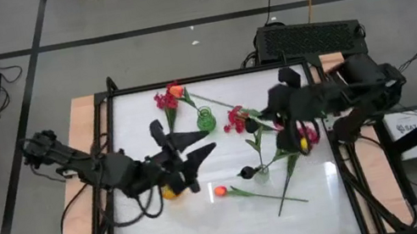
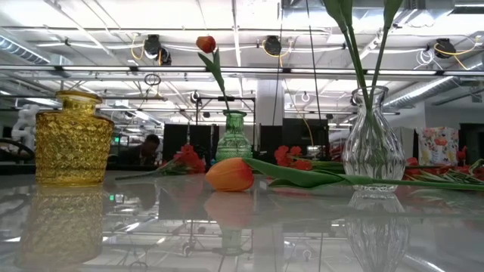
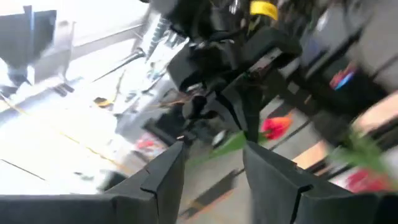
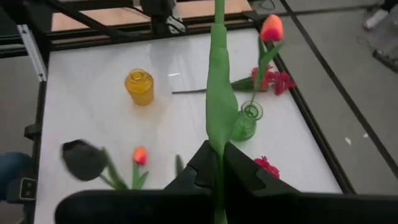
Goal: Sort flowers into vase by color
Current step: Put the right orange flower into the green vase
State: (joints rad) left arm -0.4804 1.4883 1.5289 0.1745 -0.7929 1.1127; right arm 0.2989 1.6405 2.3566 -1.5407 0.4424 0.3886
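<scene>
My right gripper (image 4: 219, 163) hangs above the table's right half (image 1: 275, 114), shut on a green flower stem (image 4: 219, 93) whose bloom is out of view. My left gripper (image 3: 211, 180) is open with nothing between its fingers, raised over the table's left middle (image 1: 197, 147). A green vase (image 1: 205, 119) holds an orange tulip (image 1: 178, 93). A clear vase (image 2: 373, 140) holds two green stems, and a black bloom (image 4: 83, 158) shows beside it. The yellow vase (image 2: 73, 137) has no flowers in it. Another orange tulip (image 2: 229, 175) lies on its side on the table, as do crimson sprays (image 1: 235, 119). My right gripper pinches the stem between its two fingers, just below a broad leaf (image 4: 219, 146). The stem runs on past the fingertips and is lifted clear of the table. Which colour of bloom it carries cannot be told.
A black metal frame (image 1: 108, 109) borders the white tabletop. A black box (image 1: 310, 34) sits behind the far edge. More crimson sprays lie at the far left (image 1: 164, 101) and under the right arm (image 1: 308, 134). The lying tulip's stem (image 1: 278, 195) stretches toward the near right.
</scene>
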